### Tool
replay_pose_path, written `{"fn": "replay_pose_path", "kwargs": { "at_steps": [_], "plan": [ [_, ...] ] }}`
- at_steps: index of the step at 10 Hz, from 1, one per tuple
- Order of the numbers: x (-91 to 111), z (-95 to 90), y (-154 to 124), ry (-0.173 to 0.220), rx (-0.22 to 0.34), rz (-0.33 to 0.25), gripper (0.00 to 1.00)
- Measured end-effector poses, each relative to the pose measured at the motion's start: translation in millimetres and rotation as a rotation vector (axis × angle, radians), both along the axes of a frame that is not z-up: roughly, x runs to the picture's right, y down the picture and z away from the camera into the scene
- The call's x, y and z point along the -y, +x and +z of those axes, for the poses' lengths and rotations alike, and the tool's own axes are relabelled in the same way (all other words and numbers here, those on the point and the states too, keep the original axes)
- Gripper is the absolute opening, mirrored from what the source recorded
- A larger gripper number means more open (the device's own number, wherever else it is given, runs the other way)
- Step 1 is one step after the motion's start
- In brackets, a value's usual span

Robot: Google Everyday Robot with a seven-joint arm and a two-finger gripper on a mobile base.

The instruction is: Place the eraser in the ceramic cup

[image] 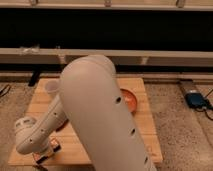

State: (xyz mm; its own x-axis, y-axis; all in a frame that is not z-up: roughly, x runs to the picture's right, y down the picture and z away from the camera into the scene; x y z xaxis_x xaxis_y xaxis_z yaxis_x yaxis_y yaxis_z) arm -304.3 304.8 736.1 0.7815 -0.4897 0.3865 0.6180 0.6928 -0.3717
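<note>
The eraser (54, 148) lies near the front left corner of the wooden table (147, 125). My gripper (42, 156) is low at that corner, right over the eraser; whether it touches the eraser cannot be told. The white ceramic cup (51, 88) stands at the back left of the table, partly hidden behind my arm. My large white arm link (100, 115) covers the middle of the table.
An orange-red bowl (130, 101) sits right of centre, half hidden by the arm. A dark red thing (62, 126) peeks out under the forearm. A blue device (196, 100) lies on the floor at right. A dark wall with a rail runs behind.
</note>
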Motion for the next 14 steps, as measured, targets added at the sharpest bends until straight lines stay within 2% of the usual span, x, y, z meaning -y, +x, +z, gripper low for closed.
{"fn": "replay_pose_path", "kwargs": {
  "at_steps": [3, 6, 7, 10, 11, 14],
  "plan": [
    [22, -27.2, 7, 0.044, 0.025, 0.019, 0.0],
    [58, -53.0, 18, 0.081, 0.08, 0.087, 0.0],
    [76, -59.2, 23, 0.096, 0.116, 0.117, 0.0],
    [127, -57.8, 41, 0.12, 0.205, 0.168, 0.0],
    [151, -52.4, 45, 0.118, 0.25, 0.183, 0.0],
    [205, -41.7, 49, 0.118, 0.34, 0.205, 0.0]
  ]
}}
